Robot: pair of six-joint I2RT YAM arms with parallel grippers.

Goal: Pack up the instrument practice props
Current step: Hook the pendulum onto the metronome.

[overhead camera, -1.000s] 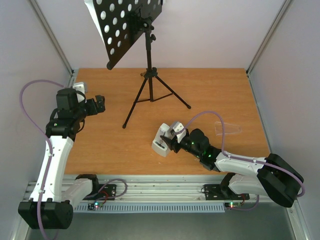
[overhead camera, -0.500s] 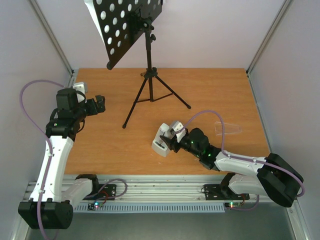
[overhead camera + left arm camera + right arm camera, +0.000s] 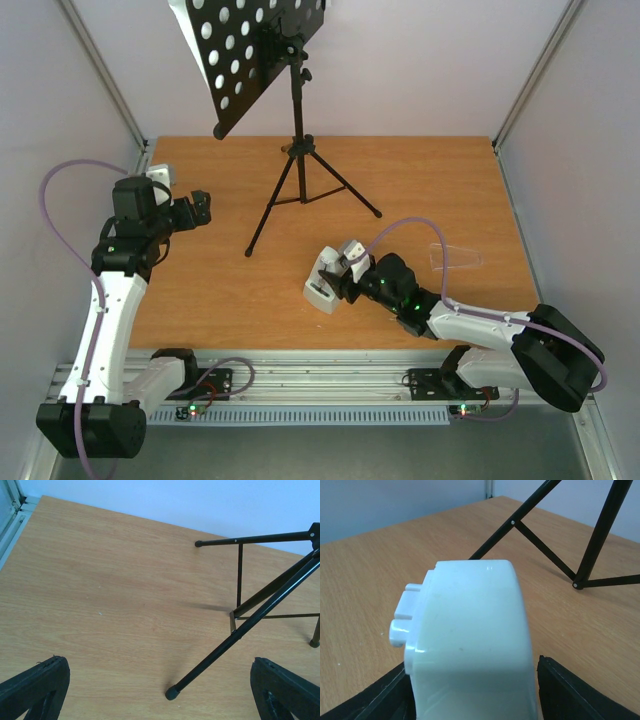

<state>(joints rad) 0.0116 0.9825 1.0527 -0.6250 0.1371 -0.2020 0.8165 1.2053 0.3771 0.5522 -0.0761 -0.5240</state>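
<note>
The black tripod music stand (image 3: 296, 120) stands at the back of the table, its round-holed desk (image 3: 255, 50) tilted. A white sheet of music (image 3: 183, 22) shows past the desk's left edge. The white metronome (image 3: 321, 281) stands upright near the table's front middle. My right gripper (image 3: 336, 277) straddles the metronome (image 3: 470, 640), jaws open, with a thin gap at the right finger (image 3: 580, 690). My left gripper (image 3: 200, 208) hovers open at the left. In its own view it (image 3: 160, 690) is empty above the stand's near foot (image 3: 172, 694).
A clear plastic piece (image 3: 455, 257) lies on the table behind the right arm. Stand legs (image 3: 590, 545) spread just beyond the metronome. Enclosure walls close in the table on both sides and the back. A purple cable (image 3: 60, 190) loops off the left arm.
The right gripper has crept slightly forward around the metronome and its jaws have widened a little. The left arm has not moved.
</note>
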